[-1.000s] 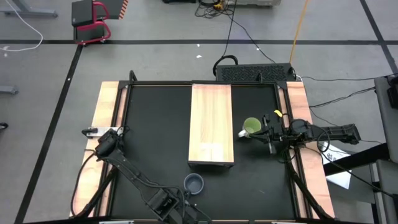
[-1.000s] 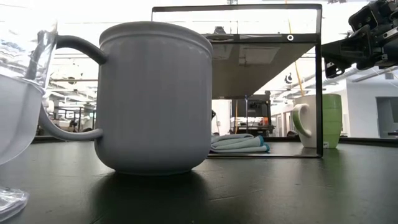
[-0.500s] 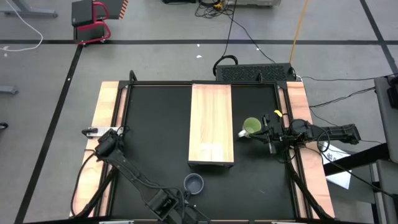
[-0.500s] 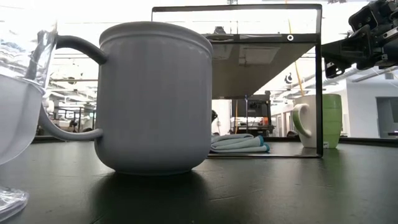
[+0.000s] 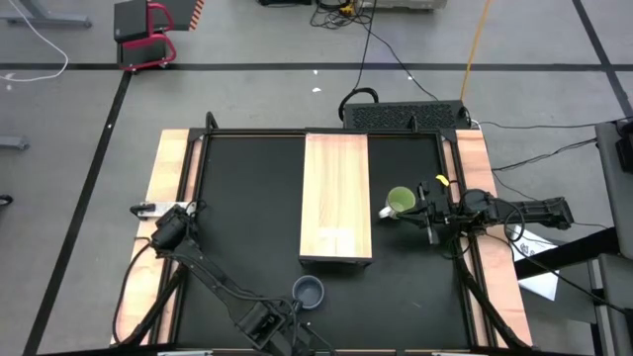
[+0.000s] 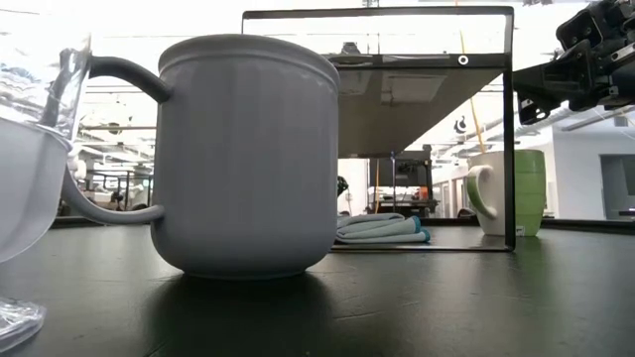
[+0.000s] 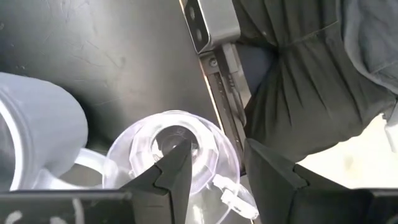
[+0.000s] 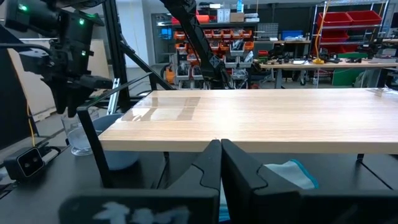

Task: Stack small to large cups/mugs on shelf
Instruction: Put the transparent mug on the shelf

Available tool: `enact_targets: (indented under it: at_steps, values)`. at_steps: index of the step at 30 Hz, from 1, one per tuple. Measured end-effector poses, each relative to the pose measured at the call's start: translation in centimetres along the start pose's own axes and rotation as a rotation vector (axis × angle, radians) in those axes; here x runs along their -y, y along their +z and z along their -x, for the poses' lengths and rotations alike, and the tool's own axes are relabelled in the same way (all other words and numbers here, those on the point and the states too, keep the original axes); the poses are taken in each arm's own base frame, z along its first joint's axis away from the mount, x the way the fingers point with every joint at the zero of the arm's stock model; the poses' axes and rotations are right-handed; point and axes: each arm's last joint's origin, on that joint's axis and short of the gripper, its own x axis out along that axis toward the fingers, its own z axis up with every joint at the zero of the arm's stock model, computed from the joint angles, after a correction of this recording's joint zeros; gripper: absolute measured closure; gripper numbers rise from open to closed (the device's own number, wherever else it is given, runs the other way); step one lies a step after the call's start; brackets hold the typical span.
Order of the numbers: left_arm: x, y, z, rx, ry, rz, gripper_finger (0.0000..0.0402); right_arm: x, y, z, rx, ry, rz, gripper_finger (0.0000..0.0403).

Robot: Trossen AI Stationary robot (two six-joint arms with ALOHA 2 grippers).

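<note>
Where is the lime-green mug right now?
In the high view the lime-green mug stands on the black table's right side, between the wooden shelf and the right gripper, not on the shelf.

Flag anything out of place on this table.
Only one thing: a crumpled white-and-teal cloth lies on the table beneath the raised shelf. Nothing looks tipped, spilled or broken.

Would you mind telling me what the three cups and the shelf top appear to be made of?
Small clear cup: glass or clear plastic, transparent. Blue-grey handled mug: probably glazed ceramic, smooth with a soft sheen. Lime-green mug with pale handle: likely ceramic too. Long shelf top: light wood, visible grain, on a dark frame.
</note>
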Motion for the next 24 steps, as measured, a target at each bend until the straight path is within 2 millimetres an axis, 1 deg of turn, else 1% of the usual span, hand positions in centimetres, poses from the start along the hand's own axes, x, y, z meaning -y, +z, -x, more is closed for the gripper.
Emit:
enact_targets:
  at_steps: [19, 24]
  values:
    - [0.02, -0.01, 0.01, 0.005, 0.011, 0.001, 0.0254, 0.00, -0.01, 0.00, 0.000, 0.000, 0.002, 0.0403]
    - [0.04, -0.02, 0.00, 0.004, 0.011, 0.025, 0.0254, 0.00, 0.00, 0.00, 0.000, 0.000, 0.002, 0.0403]
